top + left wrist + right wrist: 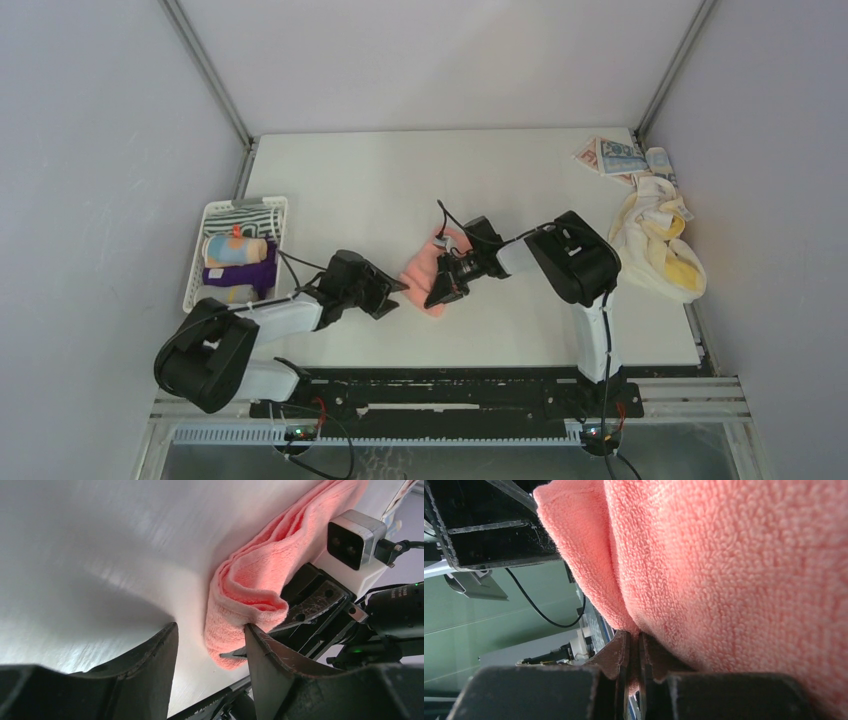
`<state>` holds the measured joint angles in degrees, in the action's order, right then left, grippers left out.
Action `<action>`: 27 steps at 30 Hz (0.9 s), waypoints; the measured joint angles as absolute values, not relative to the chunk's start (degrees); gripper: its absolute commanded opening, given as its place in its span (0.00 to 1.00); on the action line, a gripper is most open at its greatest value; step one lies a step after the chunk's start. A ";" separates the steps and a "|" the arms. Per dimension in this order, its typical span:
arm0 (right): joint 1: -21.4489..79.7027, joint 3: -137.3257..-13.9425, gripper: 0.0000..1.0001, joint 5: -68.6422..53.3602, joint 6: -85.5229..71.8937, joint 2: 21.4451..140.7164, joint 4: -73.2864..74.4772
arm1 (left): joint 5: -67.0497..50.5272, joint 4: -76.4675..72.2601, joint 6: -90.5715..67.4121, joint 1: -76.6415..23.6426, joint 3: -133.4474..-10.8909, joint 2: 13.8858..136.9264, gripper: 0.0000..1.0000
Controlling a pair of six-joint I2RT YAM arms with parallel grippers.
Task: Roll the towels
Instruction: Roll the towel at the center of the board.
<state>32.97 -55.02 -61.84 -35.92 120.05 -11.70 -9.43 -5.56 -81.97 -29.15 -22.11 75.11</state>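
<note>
The salmon-pink towel (pixel 424 272) is lying folded in layers near the middle of the white table (pixel 400 170), running away from the arms, between the 2 grippers. The right gripper (pixel 640 641) is pinching a thin edge of it at the near end: its fingers are standing almost together with only that bit of terry cloth between them, and the rest of the towel is bulging above them in the right wrist view. The left gripper (pixel 210 632) is sitting low at the same near end with its fingers partly spread and clamped on nothing. The towel's corner is lying in the gap, touching the right-hand finger (pixel 262 652), while the other finger is standing apart from it on bare table.

Well to the left, a white slotted basket (pixel 196 262) is holding a black-and-white striped towel (pixel 245 216), a light-blue and orange roll (pixel 235 250) and a purple towel (pixel 248 274). At the right edge a cream-yellow towel (pixel 660 245) is lying in a loose heap, with blue-printed towels (pixel 615 155) just beyond it in the far corner.
</note>
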 measured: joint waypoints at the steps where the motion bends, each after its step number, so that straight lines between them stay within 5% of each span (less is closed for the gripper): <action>1: 32.97 -55.31 0.00 -61.80 -35.59 120.05 -10.87 | -9.56 -6.37 -81.97 -29.15 -22.44 75.92 0.58; 27: 33.01 -56.84 0.00 -61.98 -33.63 120.40 -7.27 | -9.15 -17.17 -82.17 -30.22 -20.23 78.39 0.57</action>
<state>33.01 -56.84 -61.98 -33.63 120.40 -7.27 -9.15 -17.17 -82.17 -30.22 -20.23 78.39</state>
